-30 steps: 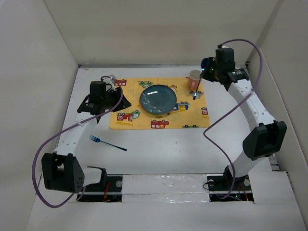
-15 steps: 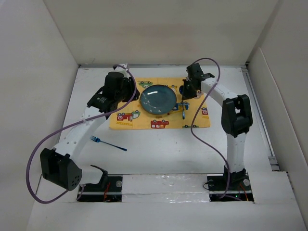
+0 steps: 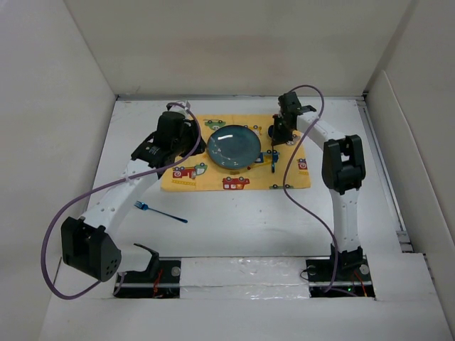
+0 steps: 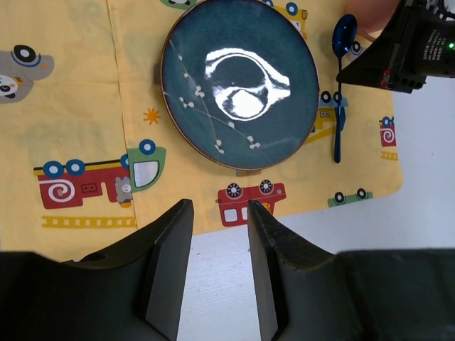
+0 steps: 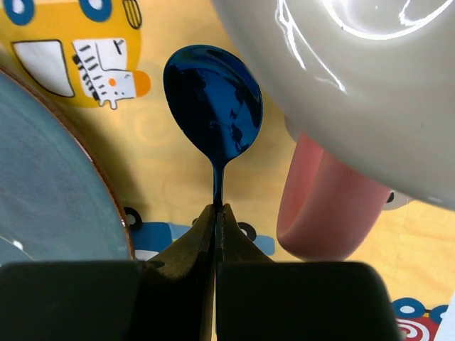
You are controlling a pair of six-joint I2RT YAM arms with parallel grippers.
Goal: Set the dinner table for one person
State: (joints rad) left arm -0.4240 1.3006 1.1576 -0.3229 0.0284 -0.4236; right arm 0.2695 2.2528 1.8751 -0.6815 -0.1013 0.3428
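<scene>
The white dinner table (image 3: 242, 220) carries a yellow car-print placemat (image 3: 213, 177) with a blue plate (image 3: 233, 147) on it. A blue spoon (image 3: 272, 158) lies just right of the plate, handle toward me. My right gripper (image 3: 276, 135) is low over the mat and shut on the spoon's neck (image 5: 216, 209), just below its bowl (image 5: 213, 103). A pink mug (image 5: 320, 206) stands right beside it. My left gripper (image 3: 188, 138) hovers open and empty at the plate's left; its fingertips (image 4: 183, 209) frame the mat's near edge. A blue fork (image 3: 160, 212) lies on the table, front left.
White walls (image 3: 78, 106) close in the table on the left, back and right. The plate (image 4: 238, 82), spoon (image 4: 339, 121) and the black right gripper (image 4: 405, 50) show in the left wrist view. Purple cables (image 3: 298, 177) loop from both arms.
My right arm swung in from the far right and came down with the spoon beside the plate, covering the mug from above. My left gripper moved right toward the plate.
</scene>
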